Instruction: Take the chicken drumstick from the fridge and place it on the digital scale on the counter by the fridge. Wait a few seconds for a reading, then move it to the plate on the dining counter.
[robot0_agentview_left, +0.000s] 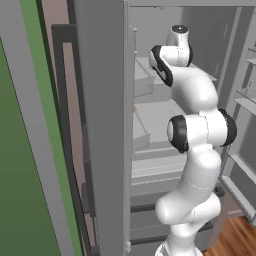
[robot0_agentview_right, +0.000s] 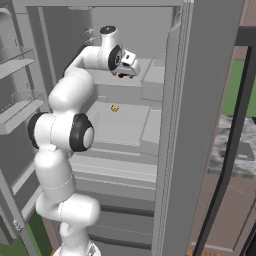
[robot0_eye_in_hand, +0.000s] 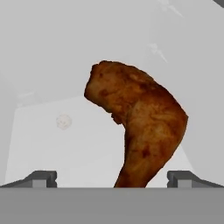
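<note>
The fridge (robot0_agentview_right: 210, 100) stands open, its pale shelves (robot0_agentview_right: 125, 125) facing the arm. The arm reaches inside at upper-shelf height. The hand (robot0_agentview_right: 123, 74) has its fingers set wide apart, the chicken drumstick (robot0_eye_in_hand: 140, 127) between them; whether they clamp it, I cannot tell. A small round brownish item (robot0_agentview_right: 115, 107) lies on the shelf below.

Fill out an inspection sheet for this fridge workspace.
Surface: pale grey fridge shelf, mostly bare.
Job's things: chicken drumstick between the fingertips, inside the open fridge.
Clutter: small round tan item on the shelf.
Grippers: gripper in the fridge's upper part; fingertips spread wide either side of the drumstick; grip cannot be judged.
Cables: nothing seen.
Surroundings: door shelves, wood floor, green wall.
</note>
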